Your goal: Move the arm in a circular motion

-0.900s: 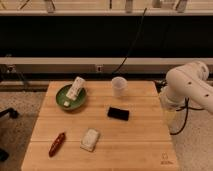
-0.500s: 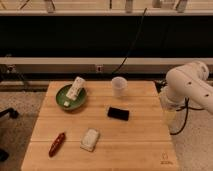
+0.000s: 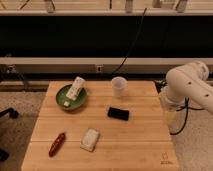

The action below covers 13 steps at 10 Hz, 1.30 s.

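1. Little writing can be read. A small dark mark (image 3: 164, 161) sits at the near right corner of the tabletop (image 3: 140, 145), too faint to make out. The white carton (image 3: 76, 88) shows darker print on its face, also unreadable.
2. The arm (image 3: 187, 85) stands just off the right edge of the tabletop, beside its far half. It is glossy white, made of thick rounded segments. One bulbous joint bulges toward the table, and another segment runs out of view at the right.
3. From the underside of that joint a paler part hangs down along the table's right edge. This appears to be the gripper (image 3: 170, 122), about level with the middle of that edge. I cannot tell whether it is open or closed, and nothing can be seen in its hold.
4. A thin dark cable (image 3: 186, 117) loops beside the gripper, off the table.
5. The arm and gripper are apart from everything on the tabletop.
6. A green bowl (image 3: 62, 95) lies near the far left corner, and the white carton leans tilted in it.
7. A clear cup (image 3: 118, 86) stands upright near the middle of the far edge.
8. A flat black object (image 3: 118, 113) lies near the centre of the tabletop, nearer the camera than the cup.
9. A white packet (image 3: 90, 139) lies toward the near edge, left of centre.
10. A reddish-brown elongated item (image 3: 57, 144) lies near the near left corner, just beside the packet.
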Each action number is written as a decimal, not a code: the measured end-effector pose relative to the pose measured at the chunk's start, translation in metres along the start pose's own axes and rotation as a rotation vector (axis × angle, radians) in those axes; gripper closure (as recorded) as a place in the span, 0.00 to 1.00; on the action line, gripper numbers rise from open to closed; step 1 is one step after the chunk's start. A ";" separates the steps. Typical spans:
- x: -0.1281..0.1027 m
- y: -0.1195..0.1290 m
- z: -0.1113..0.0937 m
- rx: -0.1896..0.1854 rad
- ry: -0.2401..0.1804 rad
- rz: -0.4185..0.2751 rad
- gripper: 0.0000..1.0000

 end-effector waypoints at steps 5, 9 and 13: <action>0.000 0.000 0.000 0.000 0.000 0.000 0.20; -0.001 -0.013 0.000 0.002 0.001 0.003 0.20; -0.004 -0.040 0.002 0.004 0.008 -0.005 0.20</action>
